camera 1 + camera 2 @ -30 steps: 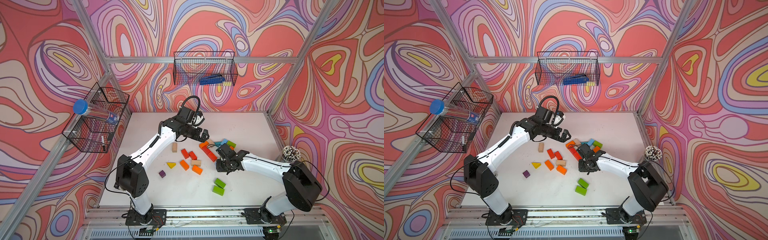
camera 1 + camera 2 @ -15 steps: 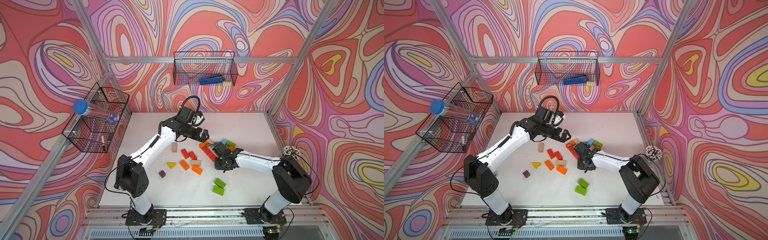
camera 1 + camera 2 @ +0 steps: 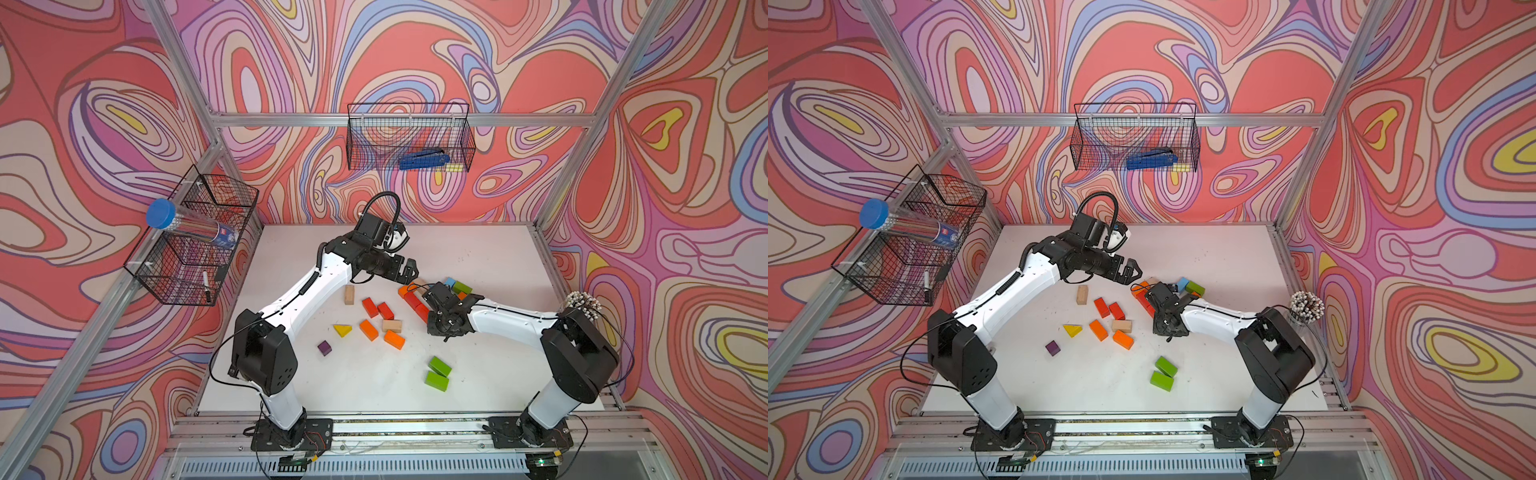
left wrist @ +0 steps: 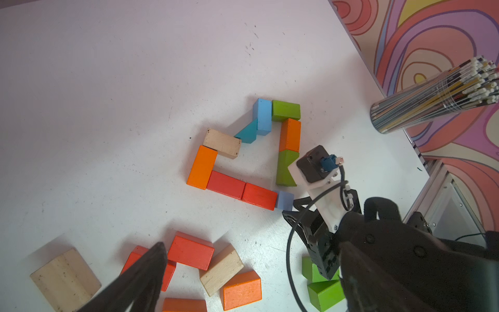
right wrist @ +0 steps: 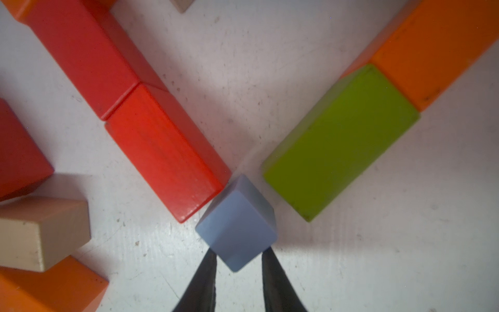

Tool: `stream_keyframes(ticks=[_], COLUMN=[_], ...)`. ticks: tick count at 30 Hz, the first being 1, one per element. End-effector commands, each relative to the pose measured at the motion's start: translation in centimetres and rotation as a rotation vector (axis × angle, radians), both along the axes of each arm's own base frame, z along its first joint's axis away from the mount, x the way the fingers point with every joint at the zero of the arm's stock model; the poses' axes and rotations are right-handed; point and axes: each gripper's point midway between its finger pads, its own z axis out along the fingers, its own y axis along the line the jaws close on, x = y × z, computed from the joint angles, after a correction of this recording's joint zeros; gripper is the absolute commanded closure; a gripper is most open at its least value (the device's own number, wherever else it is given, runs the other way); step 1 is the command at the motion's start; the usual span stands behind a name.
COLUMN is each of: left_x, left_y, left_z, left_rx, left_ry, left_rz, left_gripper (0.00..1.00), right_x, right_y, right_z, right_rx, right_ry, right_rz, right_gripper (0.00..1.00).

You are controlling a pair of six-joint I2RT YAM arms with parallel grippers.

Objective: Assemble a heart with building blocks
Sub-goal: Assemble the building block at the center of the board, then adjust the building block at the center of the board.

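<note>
A partly built outline of building blocks lies mid-table in the left wrist view: a plain wood brick [image 4: 222,143], an orange brick [image 4: 202,167], two red bricks [image 4: 225,185] in a row, then green [image 4: 285,167], orange [image 4: 290,135], green and blue bricks. A light blue cube [image 5: 237,227] sits at the tip between the red row and the green brick [image 5: 340,140]. My right gripper [image 5: 239,252] is shut on the cube's near corner. My left gripper [image 3: 410,272] hangs open above the loose blocks, holding nothing.
Loose blocks lie left of the outline: a wood brick [image 3: 349,294], a yellow wedge [image 3: 342,330], a purple cube [image 3: 324,347], orange bricks [image 3: 394,339] and two green bricks [image 3: 439,365]. A cup of pencils [image 3: 582,303] stands at the right edge. Wire baskets [image 3: 409,141] hang on the walls.
My right gripper has closed onto the light blue cube while its arm folded in and its elbow swung back. The left arm has stayed still and open.
</note>
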Motion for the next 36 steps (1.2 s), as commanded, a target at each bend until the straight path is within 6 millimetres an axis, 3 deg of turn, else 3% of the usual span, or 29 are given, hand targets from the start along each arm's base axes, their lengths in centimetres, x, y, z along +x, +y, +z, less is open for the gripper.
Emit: stream_keyframes(ticks=[1,14,19,27,36], left_x=[-0.2,0.3,1.5,4.2,6.2], left_y=[-0.1,-0.3,-0.4,-0.7,-2.0], left_z=[0.4,-1.2,-2.6,-6.5,-11.8], left_rx=[-0.012,-0.015,-0.052,-0.006,0.022], left_ry=[-0.009,0.047,0.094,0.185,0.284], left_rz=[-0.005,0.044,0.078,0.112,0.136], left_gripper=[0.00,0.00,0.00,0.00,0.00], right_x=[0.7,0.8,0.6,0.0,-0.3], right_y=[-0.1,0.8,1.7,1.4,1.6], right_z=[0.4,2.1,3.3,3.7,2.7], right_rx=[-0.025,0.037,0.102,0.126,0.155], right_ry=[-0.027,-0.066,-0.087,-0.100,-0.098], right_rz=[-0.003,0.039,0.077,0.069,0.063], right_gripper=[0.70,0.69,0.68,0.66,0.59])
